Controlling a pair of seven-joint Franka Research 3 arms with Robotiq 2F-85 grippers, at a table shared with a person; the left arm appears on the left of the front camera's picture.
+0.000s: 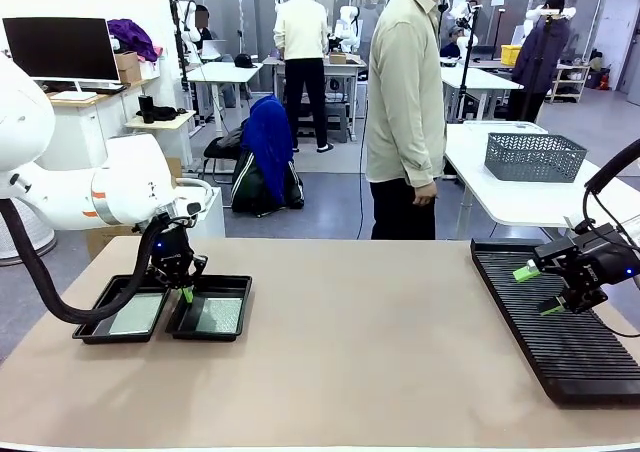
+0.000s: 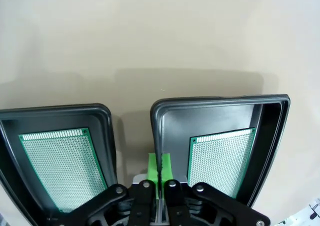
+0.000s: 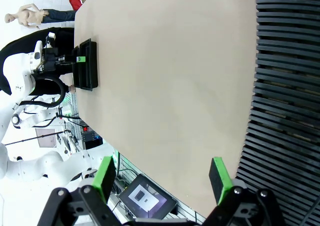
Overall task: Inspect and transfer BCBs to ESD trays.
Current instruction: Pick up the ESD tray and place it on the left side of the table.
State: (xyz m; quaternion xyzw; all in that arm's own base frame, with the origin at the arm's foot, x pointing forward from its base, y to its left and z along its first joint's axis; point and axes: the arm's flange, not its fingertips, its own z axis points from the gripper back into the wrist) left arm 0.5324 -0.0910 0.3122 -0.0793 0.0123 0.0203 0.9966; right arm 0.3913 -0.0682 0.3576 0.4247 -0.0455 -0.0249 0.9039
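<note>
We see bright, even overhead light and sharp focus. A soft shadow falls on the table (image 2: 150, 36) beyond the ESD trays (image 2: 272, 136). Both wrist views bend straight edges near their borders.

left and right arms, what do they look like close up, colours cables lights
Both arms are white with rounded casings. The left arm has an orange ring and a thick black cable looping below. Both grippers, left and right, are black with green pads and a small blue light.
</note>
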